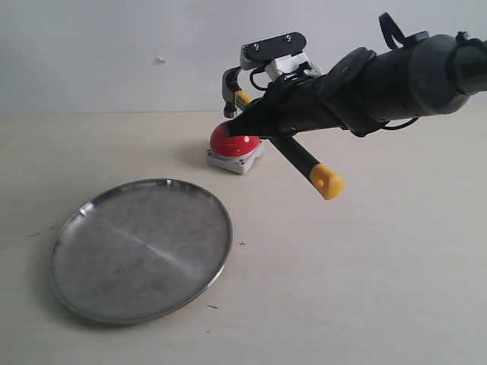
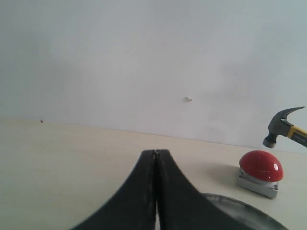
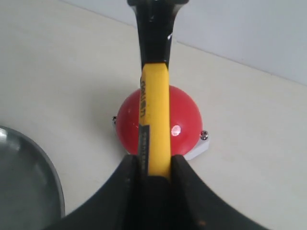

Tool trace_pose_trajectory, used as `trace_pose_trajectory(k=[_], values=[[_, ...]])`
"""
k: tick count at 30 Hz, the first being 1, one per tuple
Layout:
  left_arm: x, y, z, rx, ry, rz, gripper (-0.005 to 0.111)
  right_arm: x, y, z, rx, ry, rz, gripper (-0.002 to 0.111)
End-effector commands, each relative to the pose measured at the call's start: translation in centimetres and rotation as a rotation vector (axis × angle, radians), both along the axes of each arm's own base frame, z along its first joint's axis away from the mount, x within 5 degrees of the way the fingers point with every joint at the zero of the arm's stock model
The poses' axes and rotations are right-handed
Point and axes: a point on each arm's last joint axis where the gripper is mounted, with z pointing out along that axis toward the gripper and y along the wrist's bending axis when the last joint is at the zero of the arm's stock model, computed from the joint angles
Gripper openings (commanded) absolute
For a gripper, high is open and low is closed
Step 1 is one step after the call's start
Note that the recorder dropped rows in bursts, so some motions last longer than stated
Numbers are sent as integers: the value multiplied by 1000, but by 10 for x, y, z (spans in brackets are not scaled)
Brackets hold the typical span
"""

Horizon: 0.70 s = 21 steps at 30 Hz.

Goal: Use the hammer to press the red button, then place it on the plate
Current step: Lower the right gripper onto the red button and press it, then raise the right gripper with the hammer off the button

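Observation:
My right gripper (image 1: 255, 122) (image 3: 156, 162) is shut on the hammer (image 1: 298, 156) partway along its black-and-yellow handle (image 3: 154, 110). The dark head (image 1: 228, 82) (image 2: 280, 125) hangs just over the red button (image 1: 232, 142) (image 2: 261, 165) (image 3: 187, 120), with a small gap under its face. The yellow end (image 1: 327, 182) sticks out toward the near right. The silver plate (image 1: 141, 247) (image 3: 24, 187) lies empty at the near left of the button. My left gripper (image 2: 155, 154) is shut on nothing, high over the table, away from the button; it does not show in the exterior view.
The button sits on a grey square base (image 1: 237, 160) near the white back wall (image 1: 114, 53). The right arm (image 1: 380, 84) reaches in from the upper right. Part of the plate's rim (image 2: 240, 205) shows just beyond the left fingers.

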Motion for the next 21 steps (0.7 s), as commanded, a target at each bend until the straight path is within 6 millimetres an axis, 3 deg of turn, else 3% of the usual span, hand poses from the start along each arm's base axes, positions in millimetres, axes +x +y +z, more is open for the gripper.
trace_pose_trajectory(k=[1, 4, 8, 14, 17, 20, 21], values=[[-1, -1, -1, -5, 3, -5, 0, 6, 1, 1, 4, -25, -25, 0], [-1, -1, -1, -5, 3, -5, 0, 7, 1, -2, 0, -23, -28, 0], [-1, -1, -1, -5, 3, -5, 0, 6, 0, 16, 21, -64, -32, 0], [-1, -1, -1, -5, 3, -5, 0, -8, -10, 87, 93, -223, -55, 0], [-1, -1, -1, -5, 3, -5, 0, -16, -14, 109, 119, -269, -57, 0], [-1, -1, -1, -5, 3, -5, 0, -12, -12, 99, 100, -252, -51, 0], [-1, -1, -1, -5, 3, -5, 0, -6, -9, 80, 78, -214, -51, 0]])
